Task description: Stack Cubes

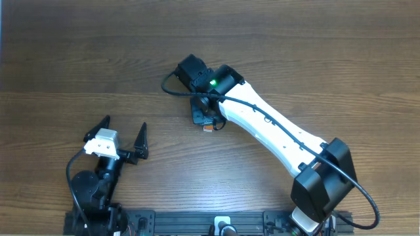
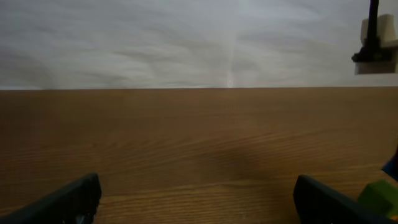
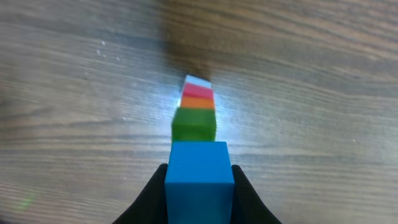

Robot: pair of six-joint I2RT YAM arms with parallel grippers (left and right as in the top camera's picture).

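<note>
A blue cube point(image 3: 199, 160) is clamped between my right gripper's point(image 3: 199, 182) fingers, right over a tower of cubes on the wooden table point(image 1: 315, 59). Under it come a green cube point(image 3: 194, 124), an orange cube point(image 3: 198, 102), a red cube point(image 3: 198, 91) and a pale one at the base. From above, the right gripper point(image 1: 205, 118) is at the table's middle, covering the tower except a red-orange sliver point(image 1: 208, 128). My left gripper point(image 1: 125, 136) rests open near the front left. Its wrist view catches the green cube point(image 2: 380, 196) at the edge.
The right arm point(image 1: 269, 128) runs diagonally from its base at the front right to the table's middle. A pale wall point(image 2: 186, 43) rises behind the table's far edge, with a black-and-white fixture point(image 2: 375, 43) in front of it.
</note>
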